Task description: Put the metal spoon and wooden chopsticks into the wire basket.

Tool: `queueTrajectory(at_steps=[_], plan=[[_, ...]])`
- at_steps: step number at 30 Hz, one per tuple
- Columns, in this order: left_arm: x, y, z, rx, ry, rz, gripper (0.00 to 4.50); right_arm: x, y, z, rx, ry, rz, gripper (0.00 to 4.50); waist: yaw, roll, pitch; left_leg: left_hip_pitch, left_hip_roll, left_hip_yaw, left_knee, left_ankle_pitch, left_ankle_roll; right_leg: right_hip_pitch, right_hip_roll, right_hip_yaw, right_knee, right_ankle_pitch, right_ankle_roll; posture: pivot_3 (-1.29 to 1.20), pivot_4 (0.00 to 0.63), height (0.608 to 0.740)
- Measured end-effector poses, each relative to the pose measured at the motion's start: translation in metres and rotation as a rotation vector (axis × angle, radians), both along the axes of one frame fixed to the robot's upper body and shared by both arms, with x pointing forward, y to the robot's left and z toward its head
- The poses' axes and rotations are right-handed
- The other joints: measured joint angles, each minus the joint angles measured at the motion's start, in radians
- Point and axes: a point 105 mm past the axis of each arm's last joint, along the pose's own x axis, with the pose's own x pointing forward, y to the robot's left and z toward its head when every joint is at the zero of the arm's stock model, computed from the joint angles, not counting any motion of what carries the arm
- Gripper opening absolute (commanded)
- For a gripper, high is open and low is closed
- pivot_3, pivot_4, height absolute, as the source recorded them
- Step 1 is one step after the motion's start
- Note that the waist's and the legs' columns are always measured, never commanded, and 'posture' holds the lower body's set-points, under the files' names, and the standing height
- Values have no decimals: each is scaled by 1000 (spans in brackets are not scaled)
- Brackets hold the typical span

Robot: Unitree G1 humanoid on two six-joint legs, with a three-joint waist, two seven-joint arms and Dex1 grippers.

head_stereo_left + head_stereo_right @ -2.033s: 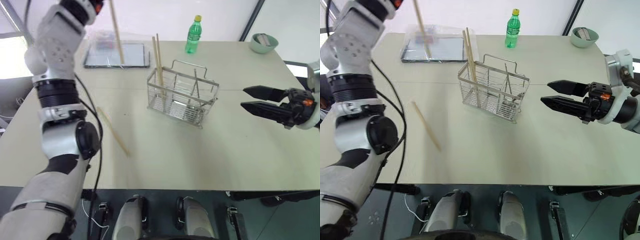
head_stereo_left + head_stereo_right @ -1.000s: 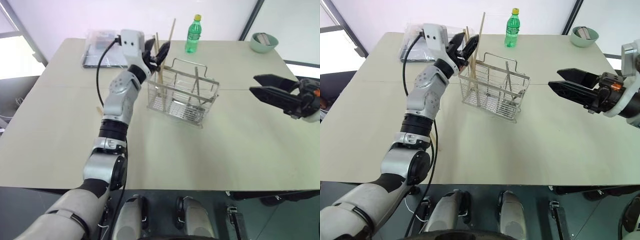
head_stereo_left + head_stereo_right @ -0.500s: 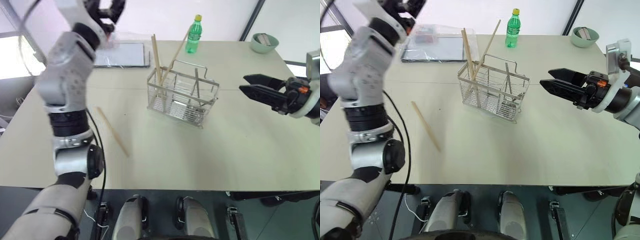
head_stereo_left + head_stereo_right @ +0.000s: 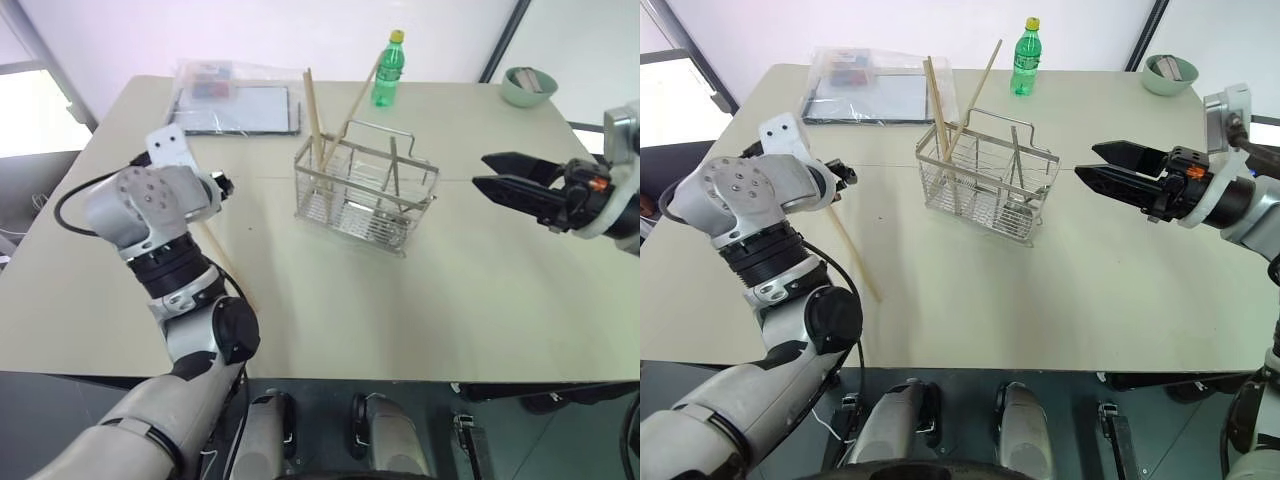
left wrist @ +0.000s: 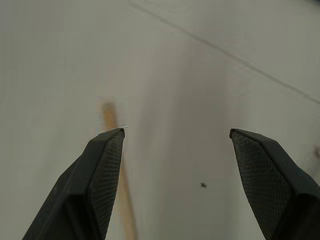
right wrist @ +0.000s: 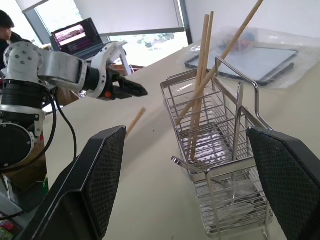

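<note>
The wire basket (image 4: pixel 365 188) stands mid-table. Two wooden chopsticks (image 4: pixel 312 112) stand upright in its left end and a third (image 4: pixel 357 95) leans across it. The metal spoon (image 6: pixel 239 117) stands handle-up in a middle compartment. Another chopstick (image 4: pixel 228 268) lies flat on the table left of the basket, partly hidden by my left arm. My left gripper (image 4: pixel 847 172) hangs open just above that chopstick's far end (image 5: pixel 108 112), pointing down and forward, holding nothing. My right gripper (image 4: pixel 492 172) is open and empty, level, to the right of the basket.
A green bottle (image 4: pixel 387 70) stands behind the basket. A tablet in a plastic bag (image 4: pixel 240 105) lies at the back left and a green bowl (image 4: pixel 528 85) at the back right corner. Beyond the table are a laptop (image 6: pixel 75 36) and a person (image 6: pixel 7 25).
My left arm left a chopstick leaning in the basket, lifted away, then swung left and down over the chopstick on the table. The right gripper stayed where it was.
</note>
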Motion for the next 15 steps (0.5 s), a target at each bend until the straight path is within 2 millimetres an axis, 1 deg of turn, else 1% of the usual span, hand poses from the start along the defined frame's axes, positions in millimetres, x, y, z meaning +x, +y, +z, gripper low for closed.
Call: queueTrajectory(at_steps=[4,8,11,14,15], plan=[[-5,10,-14,29,63,54,3497,-2,0,-6,-8,18,-3,3971,0,0,0,0,0,0,0,0,0,0,0,0,0,0,0,0,150,707],[-6,10,-34,25,135,42,3497,-4,1,-10,-19,23,-4,3971,2,0,0,0,0,0,0,0,0,0,-1,0,0,0,0,0,150,707],[-8,5,-55,15,221,29,3497,-5,2,-9,-21,21,-3,3971,3,0,0,0,0,0,0,-1,1,0,-1,0,0,0,0,0,150,707],[-9,6,-59,17,237,33,3497,-6,4,-9,-24,14,1,3971,1,2,-1,1,0,0,0,-2,3,0,-1,0,0,0,0,0,150,707],[-9,6,-59,19,240,35,3279,-6,3,-9,-23,17,-2,3971,1,2,-1,1,0,0,0,-2,3,0,-1,0,0,0,0,0,150,707]])
